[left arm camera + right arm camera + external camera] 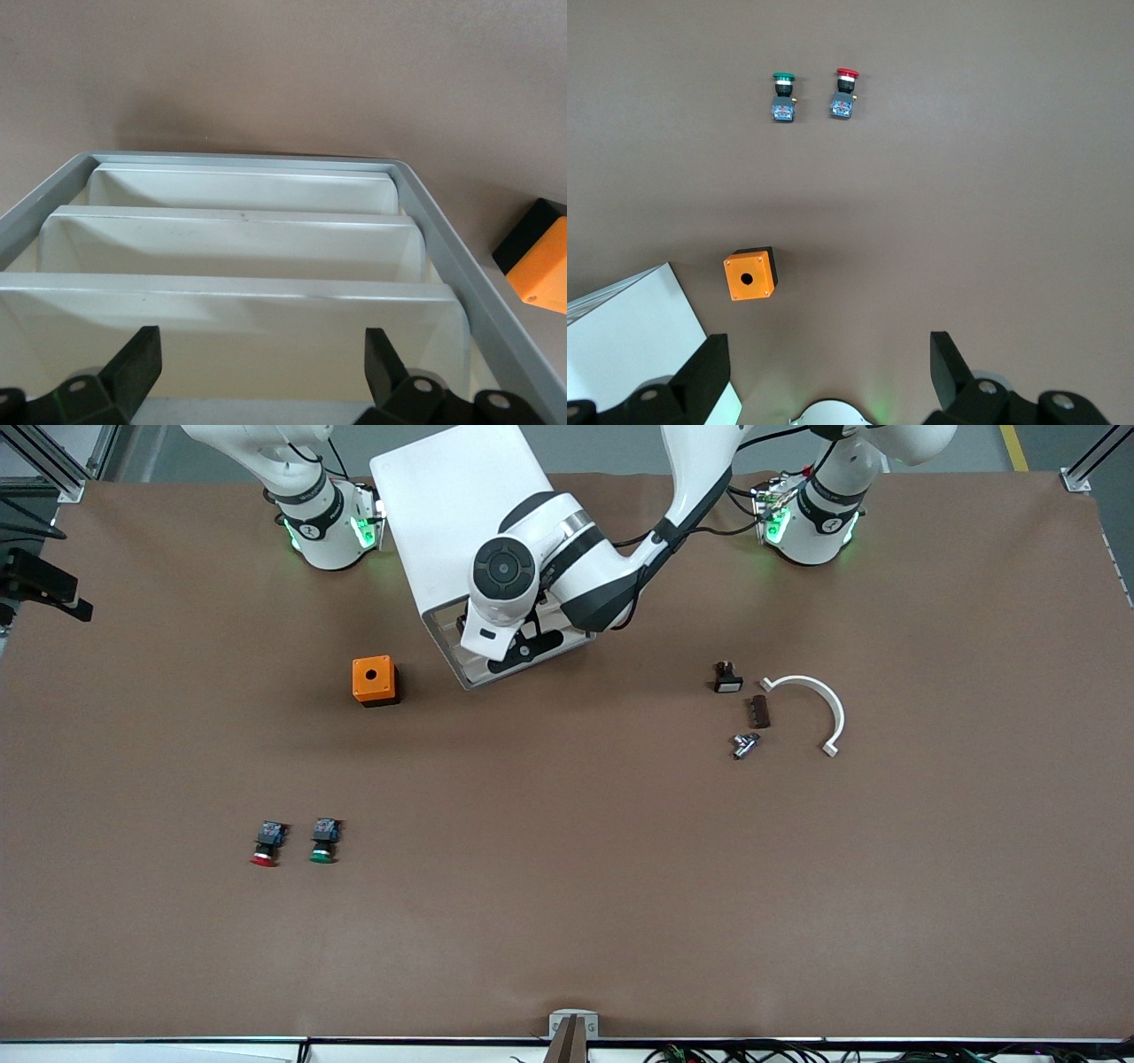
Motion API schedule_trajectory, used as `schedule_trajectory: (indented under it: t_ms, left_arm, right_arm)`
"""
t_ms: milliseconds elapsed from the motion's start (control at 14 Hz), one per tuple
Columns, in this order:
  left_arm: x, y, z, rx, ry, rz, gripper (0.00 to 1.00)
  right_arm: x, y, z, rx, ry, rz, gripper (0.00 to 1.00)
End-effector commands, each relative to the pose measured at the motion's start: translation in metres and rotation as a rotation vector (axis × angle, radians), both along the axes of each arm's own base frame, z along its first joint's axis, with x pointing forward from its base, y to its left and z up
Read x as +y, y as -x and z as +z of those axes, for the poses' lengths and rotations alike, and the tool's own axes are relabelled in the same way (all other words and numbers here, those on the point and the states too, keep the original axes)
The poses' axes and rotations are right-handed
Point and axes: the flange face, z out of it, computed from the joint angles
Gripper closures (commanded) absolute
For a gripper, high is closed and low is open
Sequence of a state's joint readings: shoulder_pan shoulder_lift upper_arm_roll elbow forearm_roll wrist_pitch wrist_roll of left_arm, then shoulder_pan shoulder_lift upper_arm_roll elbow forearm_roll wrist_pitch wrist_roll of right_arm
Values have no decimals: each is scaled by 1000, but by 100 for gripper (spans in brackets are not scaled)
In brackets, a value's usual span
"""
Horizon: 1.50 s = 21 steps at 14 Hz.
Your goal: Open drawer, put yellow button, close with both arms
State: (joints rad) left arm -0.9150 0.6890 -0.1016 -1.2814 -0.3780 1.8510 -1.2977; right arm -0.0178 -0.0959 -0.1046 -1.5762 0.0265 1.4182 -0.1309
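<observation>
Squareness matters most for the step in hand, which looks to be working the drawer [230, 305] by its front: the left gripper [261, 354] should meet that front level, with both fingers bearing evenly, and move straight along the drawer's run so that it does not rack in the cabinet [452, 514]; if this is the closing push, the right arm has to come in beside it first. Nearest the front camera, on the tabletop [620, 886] toward the right arm's end, the red button [264, 845] and green button [322, 841] lie side by side. The yellow button shows in no view, neither on the tabletop nor between either pair of jaws, so it may already lie in the drawer, hidden. Farther off sits the orange cube [374, 680], just beside the cabinet's front. At that front the left gripper hangs with its jaws spread wide and empty, the uppermost drawer's front lying between them and apart from both; how far out it stands I cannot tell. The right gripper [828, 354] waits high near its base, jaws likewise parted and empty.
</observation>
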Motion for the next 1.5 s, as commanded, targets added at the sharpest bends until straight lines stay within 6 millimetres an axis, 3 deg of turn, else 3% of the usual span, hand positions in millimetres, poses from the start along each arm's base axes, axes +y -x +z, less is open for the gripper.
schedule_trajectory:
  t_ms: [0, 285, 499, 855, 1068, 1424]
  left_arm:
    - [-13, 22, 1, 30, 20, -12, 0]
    - [-9, 14, 5, 22, 24, -1, 0]
    - [9, -15, 15, -3, 25, 39, 0]
    - [56, -78, 52, -37, 61, 147, 0]
    - [87, -113, 59, -45, 63, 211, 0]
    - [131, -152, 74, -105, 36, 263, 0]
  right_arm:
    - [-1, 24, -2, -28, 3, 6, 0]
    - [5, 24, -1, -30, 4, 18, 0]
    - [4, 25, -1, -31, 4, 18, 0]
    - [1, 28, 3, -36, 4, 1, 0]
    - [-1, 26, 6, -63, 8, -1, 0]
    - [-9, 26, 7, -72, 10, -20, 0]
